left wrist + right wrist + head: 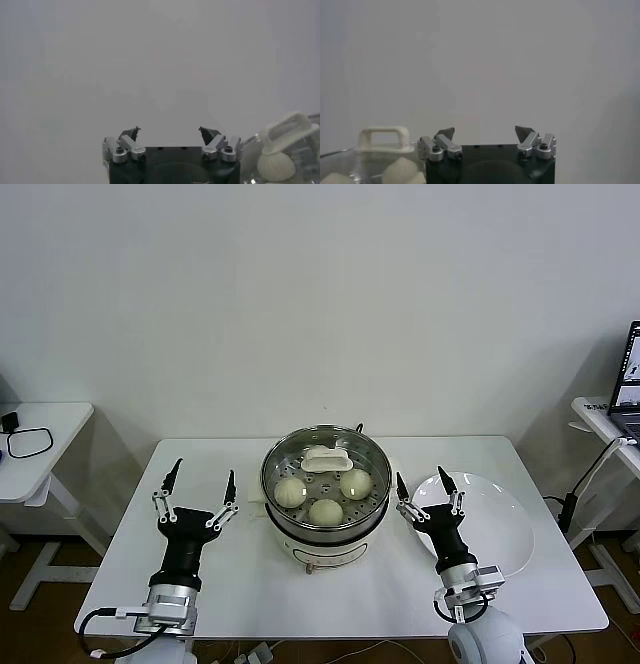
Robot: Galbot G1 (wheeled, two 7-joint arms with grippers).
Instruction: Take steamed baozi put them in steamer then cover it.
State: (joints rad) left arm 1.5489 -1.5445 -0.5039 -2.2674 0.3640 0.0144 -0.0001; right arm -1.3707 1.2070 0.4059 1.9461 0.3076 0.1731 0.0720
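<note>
The steamer [300, 534] stands at the table's middle, a shiny steel pot on a cream base. A glass lid with a white handle [327, 458] lies over it. Under the glass I see three steamed baozi [290, 491] [356, 482] [326, 511]. My left gripper [204, 474] is raised left of the pot, open and holding nothing. My right gripper [420, 476] is raised right of the pot, also open and bare. The left wrist view shows the left gripper [169, 130], a baozi [276, 165] and the lid handle [290, 131]. The right wrist view shows the right gripper [484, 131], the handle [384, 137] and a baozi [400, 171].
A flat white plate [495, 524] lies on the table behind the right gripper, with nothing on it. A small white side table [40, 444] stands at the far left. Another side table with a laptop [630, 384] is at the far right. A white wall is behind.
</note>
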